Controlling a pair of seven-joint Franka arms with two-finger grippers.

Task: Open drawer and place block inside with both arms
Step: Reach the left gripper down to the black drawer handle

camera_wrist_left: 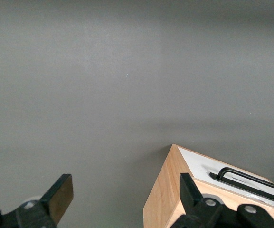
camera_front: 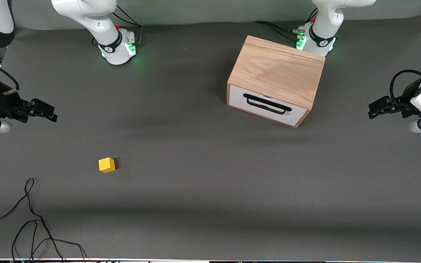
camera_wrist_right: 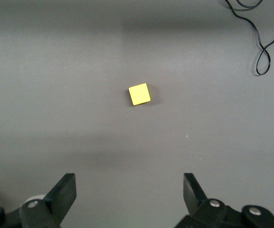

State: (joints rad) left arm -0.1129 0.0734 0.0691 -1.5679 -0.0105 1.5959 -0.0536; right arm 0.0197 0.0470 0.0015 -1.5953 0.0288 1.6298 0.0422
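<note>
The drawer (camera_front: 265, 106) is closed: white front, black bar handle (camera_front: 267, 103), set in a light oak box (camera_front: 276, 71) near the left arm's base. It also shows in the left wrist view (camera_wrist_left: 250, 178). The yellow block (camera_front: 106, 164) lies on the grey table toward the right arm's end, nearer the front camera than the box; it also shows in the right wrist view (camera_wrist_right: 139, 94). My left gripper (camera_front: 373, 109) is open and empty, up in the air at the left arm's end of the table. My right gripper (camera_front: 49, 111) is open and empty, up at the right arm's end.
A loose black cable (camera_front: 31, 219) lies on the table near the front edge at the right arm's end, and shows in the right wrist view (camera_wrist_right: 262, 42). The two green-lit arm bases (camera_front: 119, 47) stand along the table's back edge.
</note>
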